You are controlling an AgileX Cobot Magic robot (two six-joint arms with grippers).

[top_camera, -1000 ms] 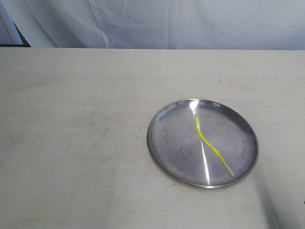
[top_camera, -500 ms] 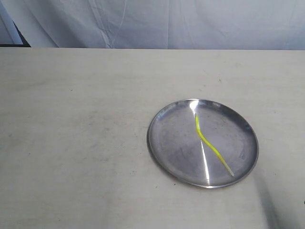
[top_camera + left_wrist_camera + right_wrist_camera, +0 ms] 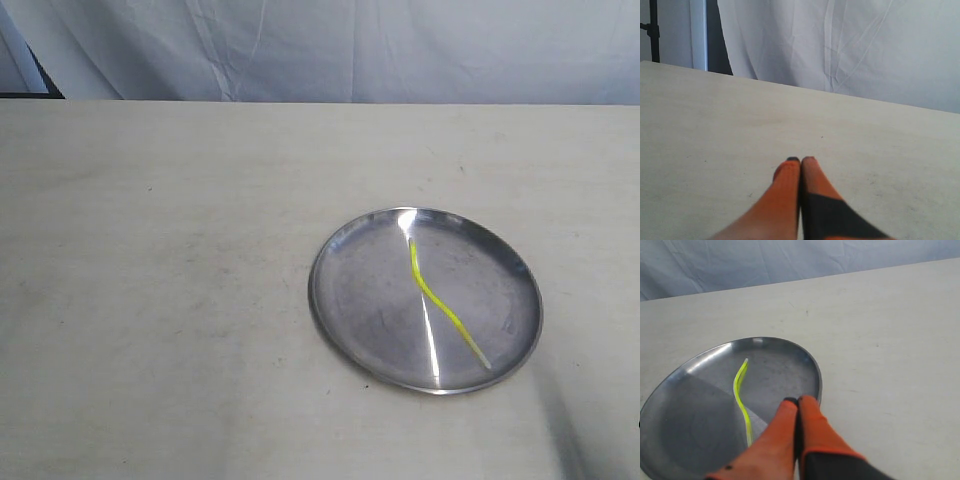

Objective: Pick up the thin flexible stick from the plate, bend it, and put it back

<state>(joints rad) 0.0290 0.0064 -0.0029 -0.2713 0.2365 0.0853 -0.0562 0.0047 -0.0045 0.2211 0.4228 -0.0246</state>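
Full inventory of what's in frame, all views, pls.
plate: 1, shiny silver, on the table, right of centre in the exterior view
thin flexible stick: 1, yellow-green with a pale tip, lying curved in the plate
table: 1, off-white, under the plate
cloth backdrop: 1, white, behind the table
left gripper: 1, orange and black, shut, empty, above the table
right gripper: 1, orange and black, shut, empty, by the plate's rim

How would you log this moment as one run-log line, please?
thin flexible stick: curved, lying in plate | left gripper: shut, empty | right gripper: shut, empty, clear of stick
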